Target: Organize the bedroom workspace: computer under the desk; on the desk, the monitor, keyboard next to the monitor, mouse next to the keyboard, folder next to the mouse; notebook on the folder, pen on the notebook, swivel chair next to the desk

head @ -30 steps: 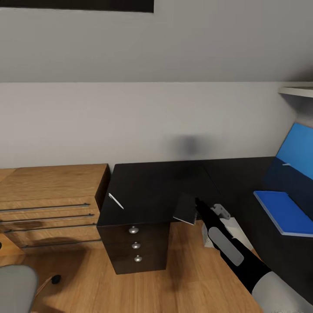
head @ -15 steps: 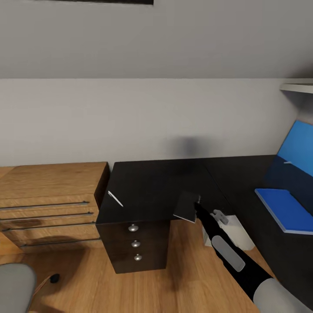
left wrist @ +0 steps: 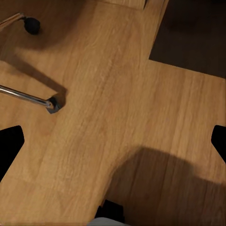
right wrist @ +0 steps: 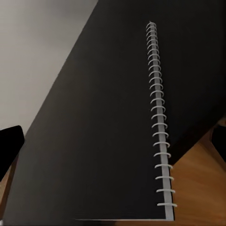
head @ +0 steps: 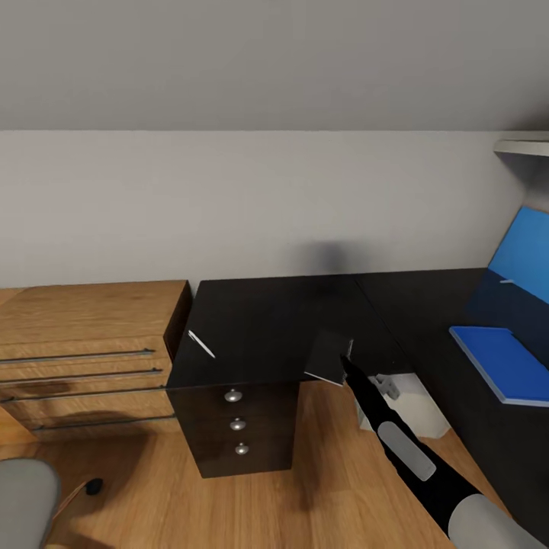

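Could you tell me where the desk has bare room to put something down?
The desk is bare between the pen and the notebook, and from the notebook across to the folder. The notebook's corner is crowded by the right pincer.

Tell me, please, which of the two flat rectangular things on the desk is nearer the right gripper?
The dark notebook at the desk's front edge, right at the right gripper. The blue folder lies far off on the other wing.

Soft even light, blurred shadows, sharp render.
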Robot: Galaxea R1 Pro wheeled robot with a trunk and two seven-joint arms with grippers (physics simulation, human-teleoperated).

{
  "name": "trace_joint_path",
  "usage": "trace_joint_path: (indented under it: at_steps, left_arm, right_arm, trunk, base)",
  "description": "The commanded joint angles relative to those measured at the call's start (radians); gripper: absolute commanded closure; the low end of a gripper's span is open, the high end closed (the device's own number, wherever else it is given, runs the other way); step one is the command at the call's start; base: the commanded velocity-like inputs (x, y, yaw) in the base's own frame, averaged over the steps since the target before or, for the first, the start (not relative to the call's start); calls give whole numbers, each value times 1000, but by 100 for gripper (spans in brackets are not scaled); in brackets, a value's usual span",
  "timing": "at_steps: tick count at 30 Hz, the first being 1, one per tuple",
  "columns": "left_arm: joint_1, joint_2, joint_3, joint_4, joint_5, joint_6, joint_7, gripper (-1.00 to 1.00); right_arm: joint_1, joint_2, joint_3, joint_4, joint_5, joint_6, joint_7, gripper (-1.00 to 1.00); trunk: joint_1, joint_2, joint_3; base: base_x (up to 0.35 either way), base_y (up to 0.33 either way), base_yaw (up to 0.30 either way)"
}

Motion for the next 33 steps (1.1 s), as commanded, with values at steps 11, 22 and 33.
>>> trace_joint_path:
  at_steps: [11, 22, 33]
  left_arm:
    - [0, 2, -2, -2, 10, -7, 6, -100]
    - [0, 2, -1, -4, 9, -7, 7, -100]
    - [0, 2, 0, 1, 11, -12, 7, -100]
  right_arm:
    - [-1, 5, 11, 27, -29, -6, 14, -100]
    - [-1, 54, 15, 56, -28, -4, 16, -100]
    - [-1, 116, 18, 77, -21, -6, 17, -100]
  trunk:
    - [42, -78, -35]
    - [81, -148, -67]
    - [81, -148, -67]
  base:
    - [0, 0, 0]
    - [0, 0, 0]
    - [0, 0, 0]
